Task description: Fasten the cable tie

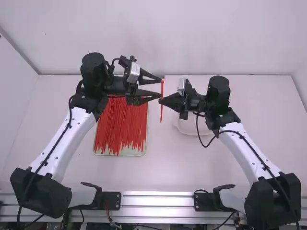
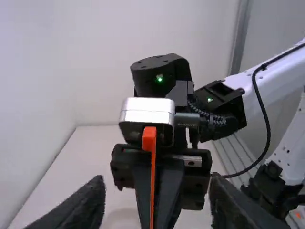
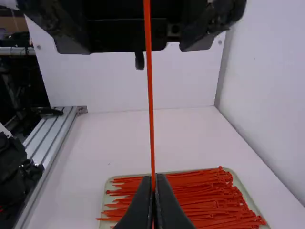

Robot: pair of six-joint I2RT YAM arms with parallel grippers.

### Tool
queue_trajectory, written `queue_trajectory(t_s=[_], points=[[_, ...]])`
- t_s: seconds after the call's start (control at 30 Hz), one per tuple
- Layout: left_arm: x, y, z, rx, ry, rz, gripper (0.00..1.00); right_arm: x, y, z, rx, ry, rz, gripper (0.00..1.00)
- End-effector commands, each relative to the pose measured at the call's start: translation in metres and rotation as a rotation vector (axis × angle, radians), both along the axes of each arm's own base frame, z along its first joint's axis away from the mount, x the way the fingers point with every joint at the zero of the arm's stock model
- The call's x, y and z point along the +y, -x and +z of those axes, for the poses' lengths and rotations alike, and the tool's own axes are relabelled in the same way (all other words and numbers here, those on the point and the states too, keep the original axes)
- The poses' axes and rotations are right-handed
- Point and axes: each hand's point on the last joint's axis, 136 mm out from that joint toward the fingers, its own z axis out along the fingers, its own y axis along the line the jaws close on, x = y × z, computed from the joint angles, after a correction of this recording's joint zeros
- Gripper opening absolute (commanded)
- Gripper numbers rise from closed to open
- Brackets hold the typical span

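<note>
Above the tabletop, between the arms: one red cable tie, upright, its strap pinched in your right hand, fingers closed flat on it. Left hand: spread wide, just beside the tie's head end, apparently not touching. Advice: take the head squarely, keep the strap straight and do not twist it. Spare ties lie below.

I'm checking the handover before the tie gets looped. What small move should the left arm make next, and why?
Probably ease the left gripper forward a little and close on the upper end of the cable tie. Its fingers stand open near the tie's top, while the right gripper holds the tie upright, shut on its middle.
</note>
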Motion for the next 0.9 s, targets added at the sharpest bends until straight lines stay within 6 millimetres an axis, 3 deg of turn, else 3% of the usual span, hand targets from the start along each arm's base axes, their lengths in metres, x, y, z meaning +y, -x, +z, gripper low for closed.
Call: queue_trajectory(t_s=[0.0, 0.27, 0.47, 0.57, 0.63, 0.87], points=[[-0.001, 0.008, 0.011, -0.031, 0.01, -0.032, 0.47, 0.002, 0.003, 0.014, -0.02, -0.013, 0.019, 0.0], [-0.005, 0.01, 0.021, 0.0, 0.029, -0.043, 0.28, 0.0, 0.009, 0.017, -0.014, -0.024, 0.058, 0.0], [-0.012, 0.017, 0.02, -0.009, 0.029, -0.069, 0.26, 0.001, 0.009, 0.017, -0.015, -0.024, 0.059, 0.0], [-0.016, 0.011, 0.02, 0.013, 0.03, -0.03, 0.07, 0.001, 0.009, 0.017, -0.013, -0.024, 0.059, 0.0], [-0.015, 0.01, 0.02, 0.021, 0.03, -0.027, 0.02, 0.001, 0.009, 0.017, -0.011, -0.024, 0.06, 0.0], [-0.014, 0.011, 0.02, 0.022, 0.03, -0.03, 0.02, 0.0, 0.012, 0.021, -0.025, -0.028, 0.062, 0.0]])
